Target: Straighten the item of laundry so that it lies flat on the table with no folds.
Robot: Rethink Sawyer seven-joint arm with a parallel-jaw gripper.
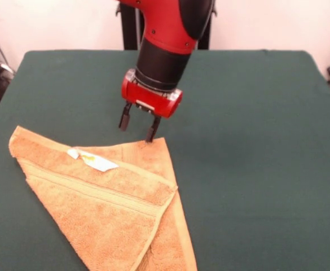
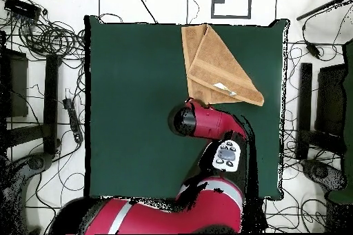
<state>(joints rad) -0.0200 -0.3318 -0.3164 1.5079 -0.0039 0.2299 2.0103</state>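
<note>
- The towel (image 1: 105, 209) lies folded on the green tabletop (image 1: 255, 141), roughly in a triangle, with one layer doubled over another.
- In the front view it sits at the lower left and its lower end runs off the bottom edge of the picture; one point of the triangle faces the far side of the tabletop.
- A small white tag (image 1: 93, 160) rests on top of the towel near its upper edge, and a woven band runs across the folded top layer.
- The gripper (image 1: 137, 125) hangs from the red and black arm (image 1: 170, 34) right at the towel's far point.
- Its two dark fingers (image 1: 152, 129) stand apart, open by a moderate gap; one tip is at or on the towel's corner, the other just beside it over bare cloth. Nothing is held between them.
- In the overhead view the towel (image 2: 217, 67) lies near the tabletop's (image 2: 138, 108) top edge, right of middle, with the arm's end at its lower-left corner.
</note>
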